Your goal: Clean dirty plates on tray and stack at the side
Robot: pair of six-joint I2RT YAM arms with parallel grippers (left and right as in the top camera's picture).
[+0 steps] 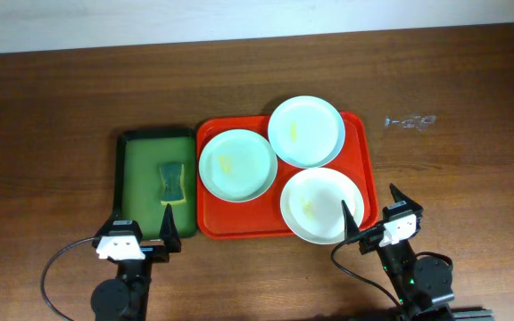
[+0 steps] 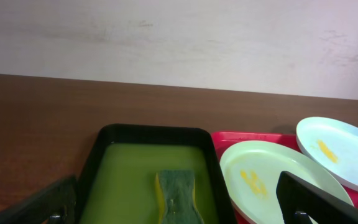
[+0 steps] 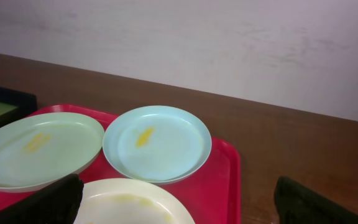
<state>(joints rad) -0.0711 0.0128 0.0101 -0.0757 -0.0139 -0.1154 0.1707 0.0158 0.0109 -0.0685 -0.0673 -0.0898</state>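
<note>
The red tray (image 1: pixel 365 153) holds three plates with yellow smears: a mint plate (image 1: pixel 237 165) at left, a mint-blue plate (image 1: pixel 306 131) at the back and a white plate (image 1: pixel 321 205) at the front right. My left gripper (image 1: pixel 145 224) is open and empty near the front edge of the green tray (image 1: pixel 125 169), facing the sponge (image 1: pixel 174 182). My right gripper (image 1: pixel 375 211) is open and empty at the red tray's front right corner, its left finger over the white plate's (image 3: pixel 135 202) edge. The wrist views show the mint plate (image 2: pixel 272 180), the mint-blue plate (image 3: pixel 157 143) and the tray (image 3: pixel 219 180).
The dark green tray (image 2: pixel 148 134) with the yellow-green sponge (image 2: pixel 179 196) sits directly left of the red tray. A small clear mark (image 1: pixel 409 121) lies on the wooden table right of the red tray. A pale wall runs behind the table.
</note>
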